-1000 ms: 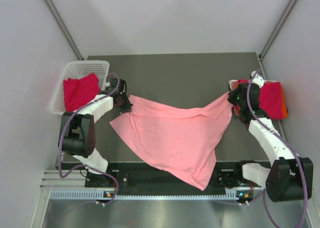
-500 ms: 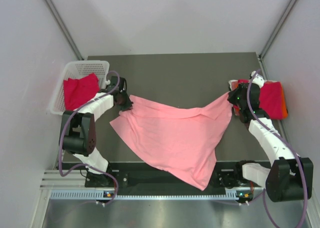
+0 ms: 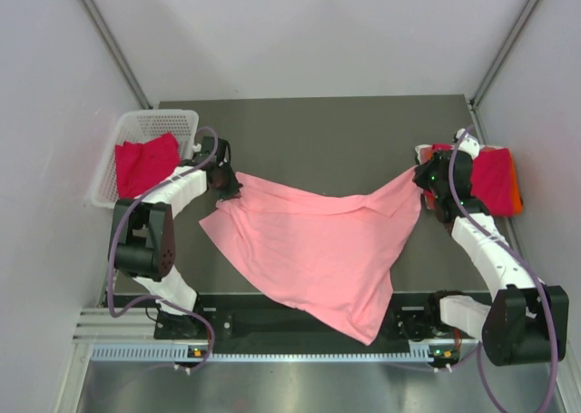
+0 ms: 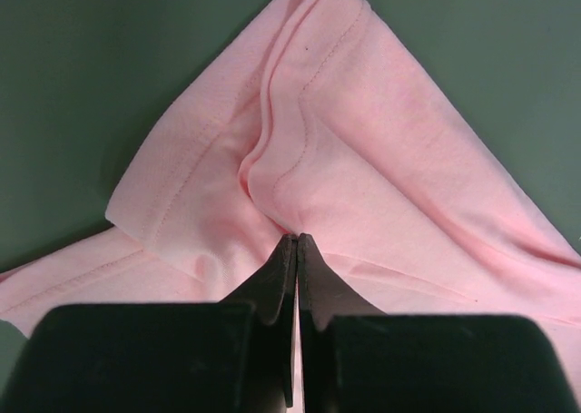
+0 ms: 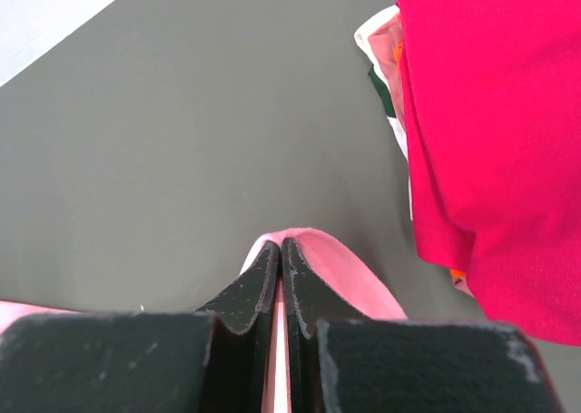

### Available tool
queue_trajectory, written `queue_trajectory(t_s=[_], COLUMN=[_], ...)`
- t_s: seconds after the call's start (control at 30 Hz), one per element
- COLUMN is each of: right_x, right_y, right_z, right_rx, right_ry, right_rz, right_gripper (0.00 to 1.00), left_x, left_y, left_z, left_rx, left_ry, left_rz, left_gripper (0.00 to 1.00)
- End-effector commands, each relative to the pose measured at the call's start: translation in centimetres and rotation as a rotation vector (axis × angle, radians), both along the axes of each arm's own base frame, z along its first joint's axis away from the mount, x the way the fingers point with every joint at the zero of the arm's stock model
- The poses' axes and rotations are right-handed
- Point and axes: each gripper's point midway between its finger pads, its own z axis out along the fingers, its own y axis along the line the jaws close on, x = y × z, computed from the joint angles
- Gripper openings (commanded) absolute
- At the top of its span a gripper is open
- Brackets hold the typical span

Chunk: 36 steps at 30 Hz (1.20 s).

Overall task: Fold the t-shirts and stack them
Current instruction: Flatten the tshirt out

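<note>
The t-shirt (image 3: 313, 250) lies between basket (image 3: 159, 115), left, and shirt stack (image 3: 495, 179), right.

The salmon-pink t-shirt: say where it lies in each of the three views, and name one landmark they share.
Top external: the salmon-pink t-shirt is spread across the middle of the dark table.
Left wrist: it fills most of the frame, a hemmed corner pinched in the jaws.
Right wrist: a small fold shows at bottom centre, in the jaws, and another bit at the lower left edge.
Shared landmark: the dark table, under the cloth in all three.
</note>
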Motion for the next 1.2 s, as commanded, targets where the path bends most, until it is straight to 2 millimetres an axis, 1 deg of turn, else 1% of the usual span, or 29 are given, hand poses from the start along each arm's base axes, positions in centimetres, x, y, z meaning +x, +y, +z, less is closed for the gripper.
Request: queue_trajectory(t_s=[0.0,0.17,0.27,0.37,0.47,0.53,0.6,0.63,0.67,0.7,0.73,0.77,0.8,0.83,0.87,0.9,0.93,0.97,1.0,1.03,1.07,1.1,1.13,1.17], right_x=[0.6,0.6,0.6,0.7,0.6,0.7,0.9,1.1,1.3,1.7,2.1,2.2,2.5,3.4,3.6,3.4,3.7,3.5,2.9,2.4,1.7,0.6,-0.7,-1.8], right_y=[-0.4,-0.4,-0.5,-0.5,-0.4,-0.4,-0.3,-0.2,-0.1,0.0,0.2,0.4,0.5,0.9,1.1,1.3,2.0,2.1,2.3,2.6,2.7,3.0,4.0,4.5], right_z=[1.9,1.9,1.9,1.9,1.8,1.7,1.5,1.8,2.1,2.4,3.6,3.9,4.3,7.5,8.7,9.6,13.4,15.0,16.8,20.3,22.1,23.9,26.8,28.2], right_rx=[0.010,0.010,0.012,0.013,0.015,0.018,0.024,0.028,0.031,0.031,0.031,0.032,0.032,0.038,0.033,0.035,0.046,0.043,0.043,0.045,0.037,0.032,0.029,0.017], right_ry=[-0.071,-0.073,-0.071,-0.073,-0.073,-0.071,-0.062,-0.064,-0.062,-0.065,-0.067,-0.052,-0.042,-0.093,-0.101,-0.092,-0.159,-0.181,-0.203,-0.268,-0.298,-0.328,-0.396,-0.436], right_rz=[-0.012,-0.012,-0.013,-0.013,-0.011,-0.009,-0.008,-0.002,0.002,0.009,0.017,0.028,0.036,0.061,0.075,0.089,0.127,0.137,0.148,0.172,0.185,0.207,0.272,0.314], right_gripper=[0.00,0.00,0.00,0.00,0.00,0.00,0.00,0.00,0.00,0.00,0.00,0.00,0.00,0.00,0.00,0.00,0.00,0.00,0.00,0.00,0.00,0.00,0.00,0.00], left_x=[0.4,-0.3,-0.9,-0.9,-0.5,0.1,0.7,1.5,2.1,2.5,3.7,4.2,4.8,6.2,6.4,6.9,7.8,8.1,8.1,8.3,7.8,7.4,6.9,6.3], left_y=[-0.1,0.4,0.3,0.4,0.5,0.6,1.1,1.1,1.4,1.3,1.2,1.6,1.5,1.5,2.1,2.2,2.3,3.0,3.2,3.3,3.5,4.6,4.8,5.5], left_z=[1.2,0.5,0.0,0.4,1.5,2.6,3.4,4.6,5.4,6.0,7.9,8.8,9.7,12.6,13.6,14.8,18.0,19.6,21.4,24.3,26.5,27.8,30.4,31.7], left_rx=[0.003,0.020,0.011,0.005,0.000,-0.007,-0.015,-0.026,-0.039,-0.058,-0.074,-0.083,-0.097,-0.116,-0.126,-0.139,-0.166,-0.175,-0.184,-0.207,-0.222,-0.226,-0.238,-0.237], left_ry=[-0.029,-0.024,-0.016,-0.043,-0.071,-0.092,-0.101,-0.124,-0.139,-0.147,-0.186,-0.194,-0.206,-0.262,-0.266,-0.284,-0.348,-0.374,-0.407,-0.467,-0.515,-0.535,-0.585,-0.610], left_rz=[-0.016,-0.003,0.004,0.016,0.028,0.038,0.055,0.055,0.066,0.064,0.065,0.078,0.077,0.084,0.100,0.101,0.104,0.119,0.125,0.120,0.120,0.141,0.143,0.158], left_gripper=[0.00,0.00,0.00,0.00,0.00,0.00,0.00,0.00,0.00,0.00,0.00,0.00,0.00,0.00,0.00,0.00,0.00,0.00,0.00,0.00,0.00,0.00,0.00,0.00])
